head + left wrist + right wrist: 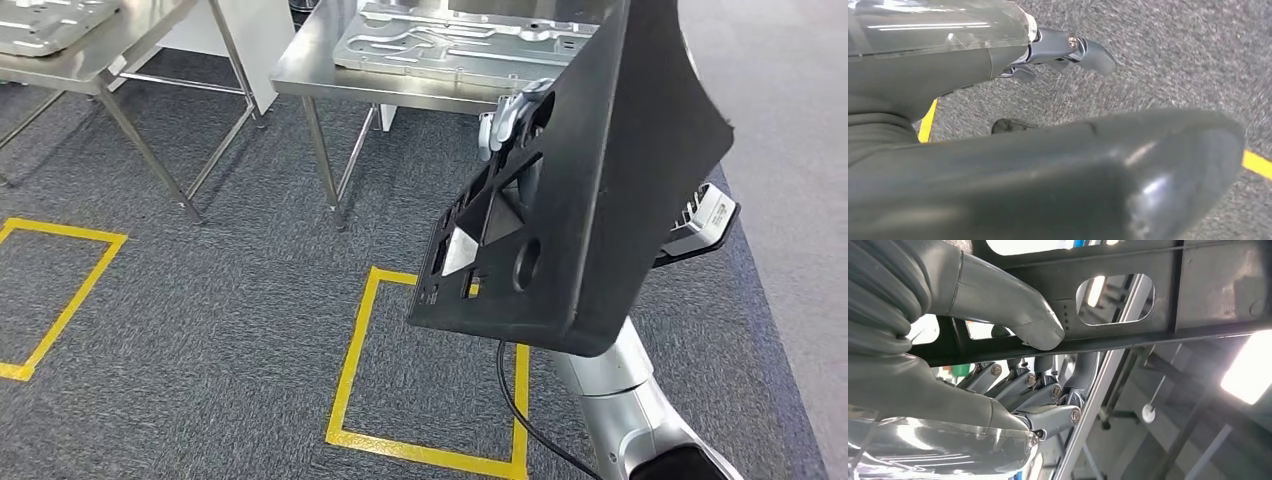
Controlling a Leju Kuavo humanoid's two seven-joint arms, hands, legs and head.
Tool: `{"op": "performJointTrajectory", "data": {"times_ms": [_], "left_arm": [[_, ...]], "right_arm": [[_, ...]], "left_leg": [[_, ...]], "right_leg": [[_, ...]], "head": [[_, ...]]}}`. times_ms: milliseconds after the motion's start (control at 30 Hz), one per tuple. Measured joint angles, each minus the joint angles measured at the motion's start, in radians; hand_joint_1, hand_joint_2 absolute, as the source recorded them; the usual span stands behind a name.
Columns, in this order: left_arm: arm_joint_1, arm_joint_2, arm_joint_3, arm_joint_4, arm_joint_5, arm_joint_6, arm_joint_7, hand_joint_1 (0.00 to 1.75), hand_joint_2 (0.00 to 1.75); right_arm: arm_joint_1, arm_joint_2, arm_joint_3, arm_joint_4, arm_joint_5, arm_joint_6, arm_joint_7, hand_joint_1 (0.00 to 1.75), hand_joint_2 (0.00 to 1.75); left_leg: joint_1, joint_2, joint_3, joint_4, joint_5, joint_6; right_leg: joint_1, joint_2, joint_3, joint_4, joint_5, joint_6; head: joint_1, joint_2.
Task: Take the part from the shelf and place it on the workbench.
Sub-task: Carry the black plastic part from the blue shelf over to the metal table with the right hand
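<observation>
The large black moulded plastic part (600, 180), a flat angular panel with cut-out holes and raised ribs, is held up in the air at the right of the head view, tilted, in front of the robot and above the grey carpeted floor (220, 300). The right hand (1013, 365) grasps it: in the right wrist view the thick grey thumb presses on one side of a dark bar of the part, and the darker fingers (1048, 390) curl against the other side, so the bar is clamped between them. The silver right arm (620, 400) rises from the near right under the part. The left hand (1048, 50) hangs over the carpet in the left wrist view, holding nothing; its visible fingers (1088, 52) look loosely spread and released, though much of the hand is hidden by its own thumb. Beyond the part, at the far centre, stands a stainless steel worktop (300, 70) on thin metal legs, carrying a pale grey stamped metal tray (450, 40). A second steel worktop (60, 65) stands at the far left with a similar metal panel (40, 25) on it. Yellow tape squares (350, 370) are marked on the carpet, one below the part and one at the near left.
</observation>
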Motion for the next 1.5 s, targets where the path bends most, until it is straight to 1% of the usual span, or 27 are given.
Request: {"op": "performJointTrajectory", "data": {"times_ms": [33,67,133,167,233,300,367,433,500,533,567,667,700,767,800,867,933,967,1000,1033,1067,1133,1200,1300,1367,1467,1500], "left_arm": [[0.0,0.0,0.0,0.0,0.0,0.0,0.0,0.0,0.0],[0.0,0.0,0.0,0.0,0.0,0.0,0.0,0.0,0.0],[0.0,0.001,0.0,0.0,0.0,0.0,0.0,0.0,0.0],[0.0,0.001,0.0,0.0,0.0,0.0,0.0,0.0,0.0],[-0.001,0.001,0.0,0.0,0.0,0.0,-0.001,0.0,0.0],[-0.005,0.0,0.0,0.0,0.0,0.0,0.0,0.0,0.0],[-0.007,-0.001,0.0,0.0,0.0,0.0,0.002,0.0,0.0],[-0.004,-0.001,0.001,0.0,0.001,0.0,0.004,0.0,0.0],[-0.002,-0.001,0.002,0.0,0.001,0.0,0.005,0.0,0.0],[-0.002,-0.001,0.002,0.0,0.001,0.0,0.006,0.0,0.0],[-0.003,-0.002,0.002,0.0,0.001,0.0,0.005,0.0,0.0],[-0.006,-0.005,0.002,0.0,0.001,0.003,0.006,0.0,0.0],[-0.007,-0.006,0.002,0.0,0.001,0.006,0.007,0.0,0.0],[-0.01,-0.007,0.002,0.0,0.003,0.013,0.01,0.0,0.0],[-0.012,-0.008,0.002,0.0,0.005,0.016,0.013,0.0,0.0],[-0.013,-0.008,0.004,0.0,0.012,0.023,0.023,0.0,0.0],[-0.01,-0.009,0.009,0.0,0.021,0.032,0.039,0.0,0.0],[-0.008,-0.009,0.013,0.0,0.026,0.034,0.049,0.0,0.0],[-0.007,-0.008,0.016,0.0,0.03,0.034,0.058,0.0,0.0],[-0.006,-0.008,0.018,0.0,0.035,0.032,0.066,0.0,0.0],[-0.005,-0.008,0.02,0.0,0.039,0.029,0.074,0.0,0.0],[-0.006,-0.007,0.024,0.0,0.047,0.022,0.084,0.0,0.0],[-0.008,-0.006,0.03,0.0,0.052,0.015,0.087,0.0,0.0],[-0.009,-0.006,0.037,0.0,0.053,0.007,0.084,0.0,0.0],[-0.011,-0.006,0.038,0.0,0.053,0.003,0.08,0.0,0.0],[-0.01,-0.005,0.038,0.0,0.051,-0.002,0.078,0.0,0.0],[-0.009,-0.004,0.038,0.0,0.051,-0.002,0.078,0.0,0.0]], "right_arm": [[0.0,0.0,0.0,0.003,0.0,0.0,0.0,1.75,1.75],[0.0,0.001,0.0,0.004,0.0,0.0,0.0,1.75,1.75],[-0.001,0.002,-0.001,0.006,0.0,0.0,0.0,1.75,1.75],[-0.002,0.003,-0.001,0.007,0.0,0.0,0.0,1.75,1.75],[-0.003,0.004,-0.007,0.008,-0.003,-0.001,0.0,1.75,1.75],[-0.004,0.004,-0.02,0.006,-0.008,-0.001,0.002,1.75,1.75],[-0.008,0.005,-0.033,0.001,-0.012,0.002,0.008,1.75,1.75],[-0.012,0.009,-0.038,-0.002,-0.013,0.007,0.016,1.75,1.75],[-0.012,0.014,-0.038,-0.002,-0.012,0.014,0.027,1.75,1.75],[-0.012,0.017,-0.038,-0.002,-0.011,0.016,0.032,1.75,1.75],[-0.014,0.021,-0.038,-0.001,-0.01,0.018,0.037,1.75,1.75],[-0.028,0.036,-0.036,0.003,-0.01,0.023,0.052,1.75,1.75],[-0.035,0.041,-0.035,0.007,-0.011,0.026,0.056,1.75,1.75],[-0.045,0.051,-0.031,0.02,-0.014,0.033,0.062,1.75,1.75],[-0.048,0.055,-0.029,0.026,-0.014,0.034,0.065,1.75,1.75],[-0.057,0.065,-0.023,0.039,-0.02,0.036,0.07,1.75,1.75],[-0.064,0.075,-0.014,0.056,-0.032,0.037,0.074,1.75,1.75],[-0.065,0.078,-0.011,0.067,-0.039,0.04,0.076,1.75,1.75],[-0.063,0.079,-0.009,0.076,-0.046,0.043,0.076,1.75,1.75],[-0.061,0.079,-0.008,0.084,-0.052,0.047,0.075,1.75,1.75],[-0.059,0.078,-0.009,0.091,-0.056,0.051,0.074,1.75,1.75],[-0.057,0.078,-0.013,0.1,-0.06,0.056,0.067,1.75,1.75],[-0.056,0.076,-0.02,0.106,-0.061,0.058,0.062,1.75,1.75],[-0.049,0.07,-0.029,0.117,-0.06,0.064,0.055,1.75,1.75],[-0.047,0.066,-0.035,0.123,-0.058,0.069,0.049,1.75,1.75],[-0.041,0.058,-0.042,0.131,-0.055,0.072,0.041,1.75,1.75],[-0.036,0.055,-0.043,0.134,-0.053,0.072,0.039,1.75,1.75]], "left_leg": [[0.0,-0.001,0.001,-0.017,0.025,0.001],[0.002,-0.007,0.021,-0.074,0.066,0.002],[0.007,-0.048,0.077,-0.216,0.134,0.007],[0.009,-0.067,0.096,-0.26,0.15,0.011],[0.006,-0.078,0.106,-0.282,0.149,0.022],[0.007,-0.059,0.109,-0.287,0.153,0.036],[0.009,-0.036,0.113,-0.295,0.157,0.05],[0.005,-0.011,0.115,-0.297,0.156,0.057],[0.003,0.015,0.115,-0.296,0.153,0.058],[0.002,0.027,0.117,-0.296,0.151,0.057],[0.002,0.039,0.119,-0.296,0.149,0.055],[-0.003,0.068,0.13,-0.295,0.141,0.044],[-0.006,0.076,0.133,-0.295,0.138,0.039],[-0.008,0.095,0.139,-0.298,0.134,0.028],[-0.006,0.094,0.141,-0.297,0.13,0.022],[-0.003,0.057,0.127,-0.256,0.1,0.012],[0.0,0.012,0.069,-0.134,0.038,0.007],[0.0,0.004,0.034,-0.065,0.014,0.005],[0.0,0.0,0.007,-0.019,0.005,0.004],[0.0,0.0,-0.004,-0.013,0.018,0.004],[0.0,-0.001,0.005,-0.047,0.05,0.005],[0.0,-0.006,0.059,-0.184,0.126,0.011],[-0.003,-0.012,0.095,-0.273,0.158,0.022],[-0.004,-0.013,0.1,-0.288,0.158,0.039],[0.0,-0.01,0.106,-0.296,0.16,0.051],[0.001,-0.006,0.112,-0.3,0.151,0.061],[0.001,-0.004,0.116,-0.3,0.147,0.061]], "right_leg": [[0.0,0.014,0.001,0.002,-0.001,0.001],[-0.001,0.029,0.002,0.005,-0.003,0.003],[-0.001,0.054,0.001,0.014,-0.008,0.011],[-0.002,0.066,-0.003,0.018,-0.01,0.016],[-0.005,0.087,-0.011,0.019,-0.007,0.03],[-0.006,0.092,-0.015,0.021,-0.009,0.043],[-0.003,0.044,-0.042,0.078,-0.043,0.05],[-0.004,-0.011,-0.107,0.208,-0.105,0.055],[-0.007,-0.026,-0.158,0.305,-0.132,0.057],[-0.008,-0.029,-0.155,0.298,-0.118,0.057],[-0.008,-0.035,-0.13,0.25,-0.088,0.054],[0.003,-0.086,-0.022,0.049,-0.011,0.038],[0.008,-0.095,-0.008,0.021,-0.006,0.033],[0.012,-0.079,-0.007,0.012,-0.006,0.024],[0.009,-0.069,-0.005,0.008,-0.004,0.019],[0.003,-0.052,-0.001,0.0,0.0,0.008],[0.001,-0.036,0.001,-0.002,0.001,0.0],[0.002,-0.028,0.001,-0.001,0.001,-0.002],[0.003,-0.019,0.001,0.0,0.0,-0.003],[0.004,-0.012,0.001,0.001,-0.001,-0.003],[0.004,-0.005,0.002,0.004,-0.003,-0.001],[0.005,0.005,0.002,0.011,-0.008,0.005],[0.007,0.011,-0.001,0.017,-0.012,0.014],[0.005,0.013,-0.004,0.016,-0.016,0.029],[0.003,0.001,-0.018,0.052,-0.039,0.041],[-0.005,-0.021,-0.117,0.239,-0.113,0.056],[-0.008,-0.024,-0.15,0.292,-0.124,0.061]], "head": [[0.0,0.0],[0.0,0.0],[0.0,0.0],[0.0,0.0],[0.0,0.0],[0.0,0.0],[0.0,0.0],[0.0,0.0],[0.0,0.0],[0.0,0.0],[0.0,0.0],[0.0,0.0],[0.0,0.0],[0.0,0.0],[0.0,0.0],[0.0,0.0],[0.0,0.0],[0.0,0.0],[0.0,0.0],[0.0,0.0],[0.0,0.0],[0.0,0.0],[0.0,0.0],[0.0,0.0],[0.0,0.0],[0.0,0.0],[0.0,0.0]]}}
